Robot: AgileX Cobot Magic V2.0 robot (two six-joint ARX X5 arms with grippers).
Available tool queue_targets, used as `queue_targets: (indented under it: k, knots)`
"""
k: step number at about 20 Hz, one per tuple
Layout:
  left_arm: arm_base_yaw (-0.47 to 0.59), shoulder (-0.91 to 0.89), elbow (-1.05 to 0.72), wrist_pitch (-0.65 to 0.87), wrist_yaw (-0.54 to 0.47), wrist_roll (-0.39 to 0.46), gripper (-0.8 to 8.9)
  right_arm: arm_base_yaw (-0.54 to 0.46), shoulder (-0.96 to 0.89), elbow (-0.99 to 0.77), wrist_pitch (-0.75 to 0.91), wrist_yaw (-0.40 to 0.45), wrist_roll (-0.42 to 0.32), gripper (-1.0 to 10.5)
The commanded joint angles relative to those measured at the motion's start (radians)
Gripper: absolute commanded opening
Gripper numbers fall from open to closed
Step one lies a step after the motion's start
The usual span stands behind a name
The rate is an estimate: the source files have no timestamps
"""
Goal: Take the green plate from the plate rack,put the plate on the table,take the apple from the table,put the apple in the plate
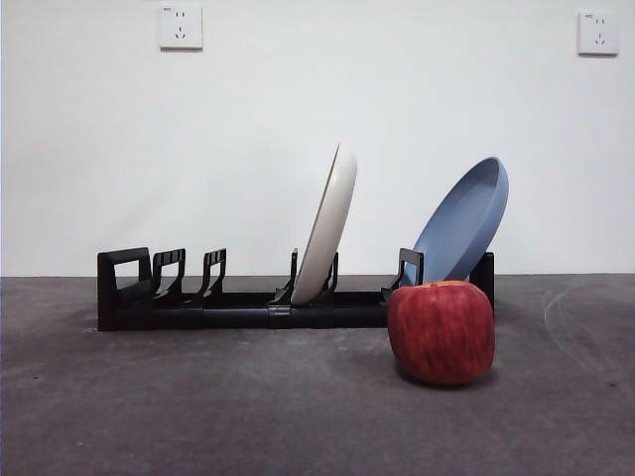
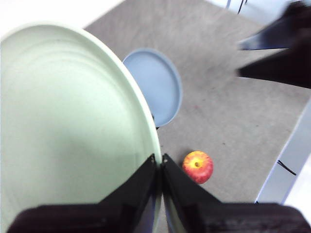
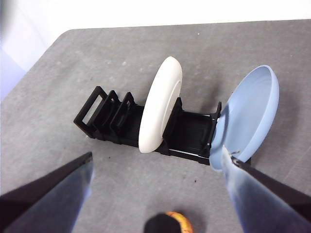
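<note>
Aloft, left tool (image 2: 160, 167) clamps the green plate (image 2: 68, 126) by its rim, clear of the plate rack (image 1: 248, 302); next, lowering it flat onto the worktop (image 1: 198, 397) near the apple (image 1: 442, 332). Right tool (image 3: 158, 160) gapes, idle.

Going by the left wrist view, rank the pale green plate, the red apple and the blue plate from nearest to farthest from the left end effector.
1. The pale sage green round plate: clamped at its rim in the left end effector.
2. The red apple: on the grey table, just beyond the tips.
3. The blue round plate: farther off, behind the green plate's edge.
</note>
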Motion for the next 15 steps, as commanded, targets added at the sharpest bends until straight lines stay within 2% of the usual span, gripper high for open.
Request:
queue_targets:
  k: [1,7,10,12,15]
  knots:
    - [-0.072,-0.069,-0.071,0.001,-0.053,-0.027,-0.12,0.000,0.001,0.005,0.004,0.029,-0.011,4.4]
    - [-0.253,-0.269,-0.441,0.001,-0.178,-0.178,-0.12,0.001,0.001,0.005,0.003,0.031,-0.010,4.4]
    - [-0.316,-0.294,-0.639,0.029,-0.287,-0.259,-0.12,0.001,0.001,0.005,0.003,0.030,-0.010,4.4]
    - [-0.340,-0.288,-0.770,0.098,-0.354,-0.289,-0.12,0.001,0.001,0.005,0.002,0.030,-0.010,4.4]
    - [-0.356,-0.266,-0.976,0.296,-0.378,-0.299,-0.12,0.001,0.001,0.005,-0.001,0.030,-0.008,4.4]
